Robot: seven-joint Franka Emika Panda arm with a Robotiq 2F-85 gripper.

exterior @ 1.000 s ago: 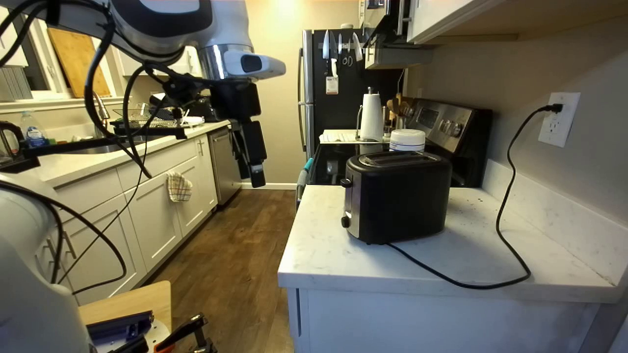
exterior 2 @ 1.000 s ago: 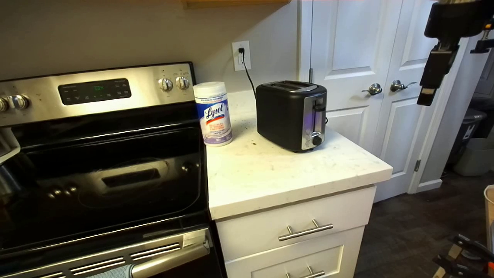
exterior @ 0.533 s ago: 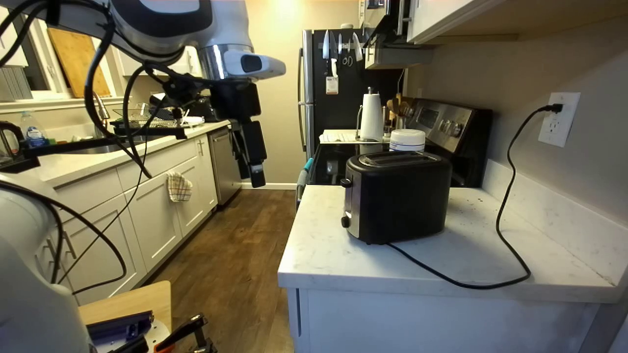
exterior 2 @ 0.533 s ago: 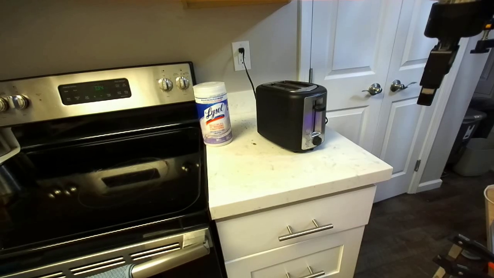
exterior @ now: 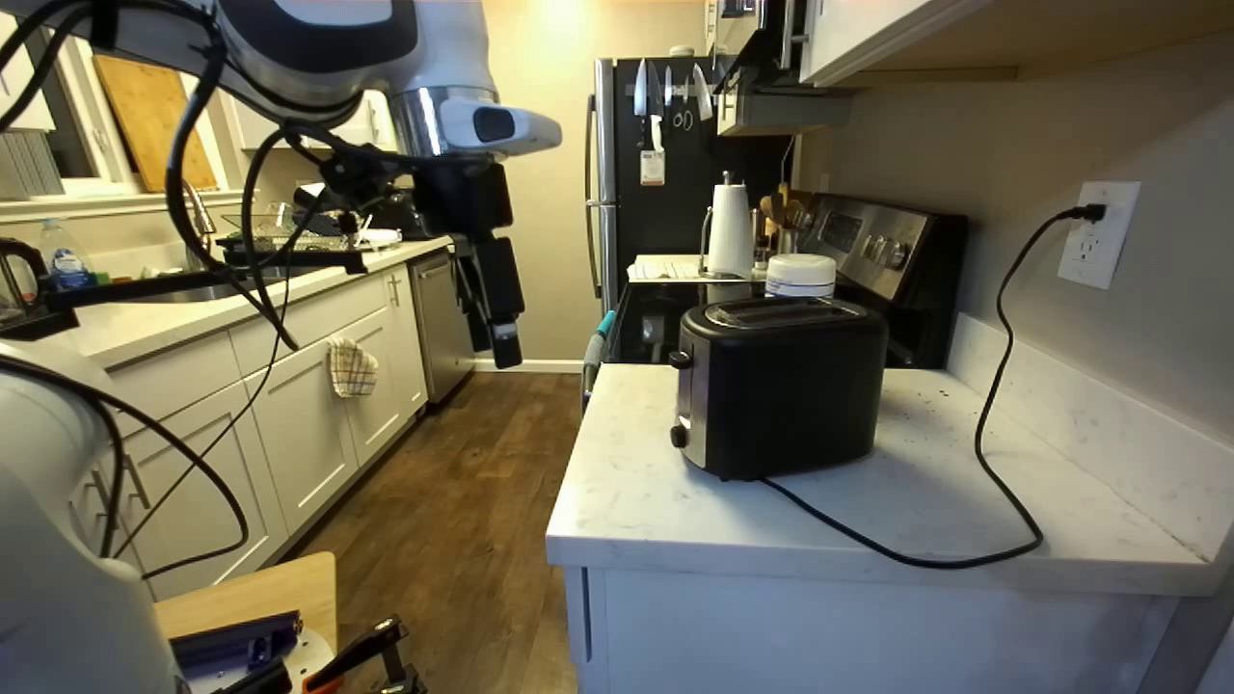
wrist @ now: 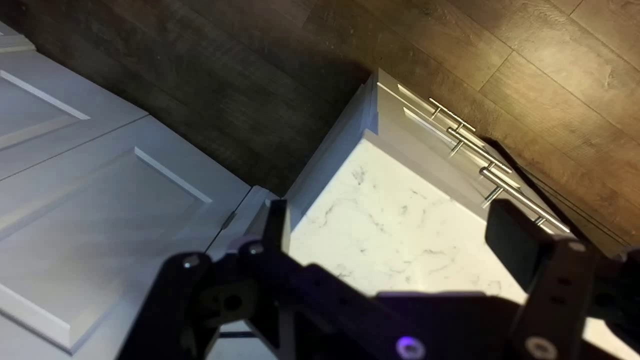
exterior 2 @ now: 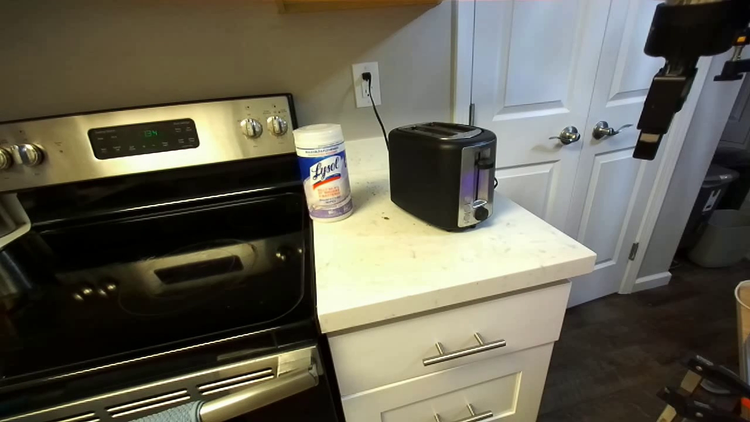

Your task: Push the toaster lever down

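Observation:
The black boxy toaster [exterior: 795,395] stands upright on the white counter and also shows in an exterior view [exterior 2: 430,176]. Its lever [exterior: 681,360] is a small dark tab on the narrow metal end face, in the upper part of its slot and above a round knob; the lever also shows in an exterior view [exterior 2: 486,164]. My gripper [exterior: 494,347] hangs pointing down, apart from the toaster, off the lever side; it also shows in an exterior view [exterior 2: 647,146]. In the wrist view my gripper [wrist: 390,225] has its fingers wide apart with nothing between them. The toaster is out of the wrist view.
The counter [exterior: 617,511] ends at a front edge and corner. A power cord [exterior: 993,463] runs from the toaster to a wall outlet [exterior: 1099,234]. A Lysol canister [exterior 2: 325,176] stands beside the toaster, next to the stove [exterior 2: 176,264]. Upper cabinets [exterior: 916,39] overhang.

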